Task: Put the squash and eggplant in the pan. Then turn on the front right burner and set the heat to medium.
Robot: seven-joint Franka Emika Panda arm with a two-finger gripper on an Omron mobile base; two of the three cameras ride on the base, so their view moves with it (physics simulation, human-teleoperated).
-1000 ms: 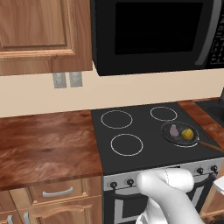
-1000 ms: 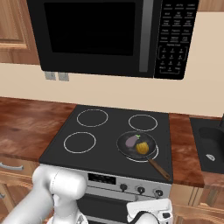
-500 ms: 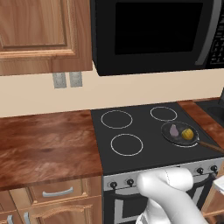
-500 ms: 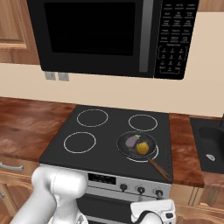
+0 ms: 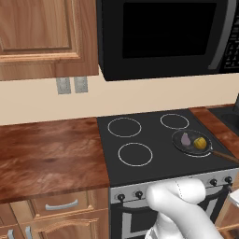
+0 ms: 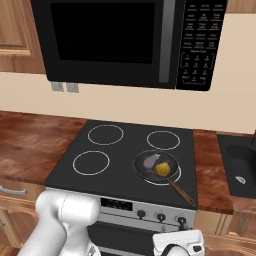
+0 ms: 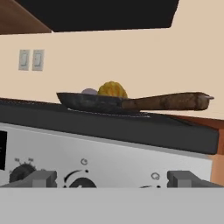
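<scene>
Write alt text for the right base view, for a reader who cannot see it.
A dark frying pan holding the purple eggplant and yellow squash sits on the front right burner of a black cooktop, its handle pointing toward the front right. A black microwave hangs above.

The black glass cooktop (image 6: 120,172) sits between wooden counters (image 5: 49,154). The pan (image 6: 156,166) rests directly on its front right burner (image 6: 176,176), handle pointing near and right. The other three rings lie bare.
</scene>
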